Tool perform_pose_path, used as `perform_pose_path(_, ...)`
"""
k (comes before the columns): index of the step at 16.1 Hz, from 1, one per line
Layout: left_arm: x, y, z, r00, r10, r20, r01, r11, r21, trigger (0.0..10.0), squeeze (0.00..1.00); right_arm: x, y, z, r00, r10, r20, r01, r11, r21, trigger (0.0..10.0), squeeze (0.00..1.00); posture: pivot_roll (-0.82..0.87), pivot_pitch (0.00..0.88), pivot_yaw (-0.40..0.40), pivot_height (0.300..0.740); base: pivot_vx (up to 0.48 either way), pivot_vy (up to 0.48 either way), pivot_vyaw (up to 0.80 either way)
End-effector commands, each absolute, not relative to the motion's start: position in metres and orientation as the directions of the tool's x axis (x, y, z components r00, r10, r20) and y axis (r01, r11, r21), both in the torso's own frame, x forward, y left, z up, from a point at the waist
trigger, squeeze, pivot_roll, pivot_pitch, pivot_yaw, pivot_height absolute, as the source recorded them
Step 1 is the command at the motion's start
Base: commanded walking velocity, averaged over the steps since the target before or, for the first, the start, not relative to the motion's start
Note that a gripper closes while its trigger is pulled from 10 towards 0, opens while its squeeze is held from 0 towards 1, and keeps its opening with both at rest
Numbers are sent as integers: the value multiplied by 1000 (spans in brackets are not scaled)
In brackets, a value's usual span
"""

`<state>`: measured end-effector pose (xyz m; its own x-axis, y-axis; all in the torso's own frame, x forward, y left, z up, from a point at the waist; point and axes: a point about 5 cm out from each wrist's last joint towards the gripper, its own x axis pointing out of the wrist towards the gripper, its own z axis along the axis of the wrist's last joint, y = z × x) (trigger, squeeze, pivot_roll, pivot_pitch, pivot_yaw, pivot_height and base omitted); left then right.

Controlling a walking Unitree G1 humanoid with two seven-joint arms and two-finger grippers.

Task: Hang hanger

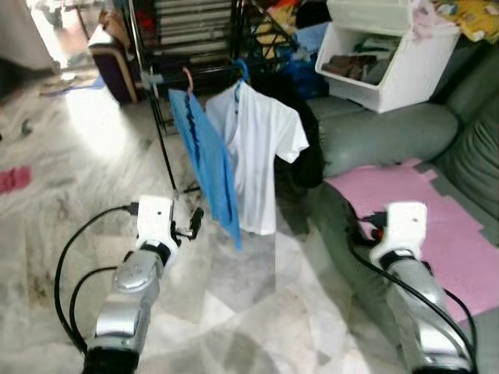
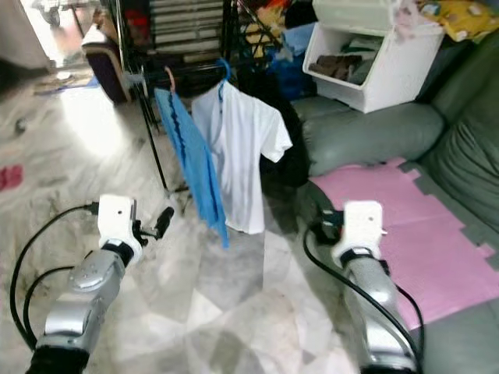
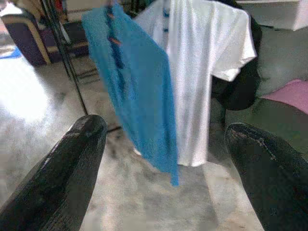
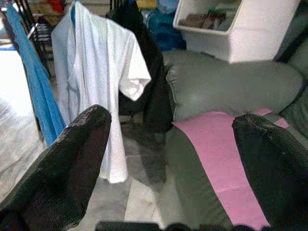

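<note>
A blue garment (image 1: pixel 207 167) hangs on a pink hanger (image 1: pixel 188 79) from the black clothes rack (image 1: pixel 160 125). Beside it a white T-shirt (image 1: pixel 261 148) hangs on a blue hanger (image 1: pixel 242 70), with a black garment (image 1: pixel 312 156) behind it. My left gripper (image 1: pixel 193 222) is held low in front of the blue garment, a short way from its hem. It is open, and nothing lies between its fingers (image 3: pixel 72 163). My right gripper (image 4: pixel 172 119) is raised by the sofa's front corner, open and holding nothing, and faces the T-shirt and the sofa.
A grey sofa (image 1: pixel 390 132) with a pink mat (image 1: pixel 437 218) on its seat fills the right side. A white storage bin (image 1: pixel 390 70) stands at its far armrest. A dark case (image 1: pixel 109 58) stands far left of the rack. A red cloth (image 1: pixel 14 178) lies on the marble floor.
</note>
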<state>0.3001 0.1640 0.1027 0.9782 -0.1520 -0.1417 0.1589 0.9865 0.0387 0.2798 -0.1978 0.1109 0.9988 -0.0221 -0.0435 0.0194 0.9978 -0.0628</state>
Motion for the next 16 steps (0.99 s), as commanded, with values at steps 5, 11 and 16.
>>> perform_pose_path(5,304,191,111,988,-104,-114,117,987,115,10000,0,265,-194,114,995,-101,-11,101,995,7,10000,0,-28,53,114,740,0,286,0)
perform_pose_path(11,302,186,126,990,-135,-26,137,988,74,10000,0,265,-178,120,999,-36,7,36,999,-12,10000,0,-18,28,90,740,0,0,0)
perform_pose_path(16,295,191,113,996,-74,-46,77,994,73,10000,0,269,-174,119,1000,-13,4,13,1000,-23,10000,0,-27,0,68,740,346,0,712)
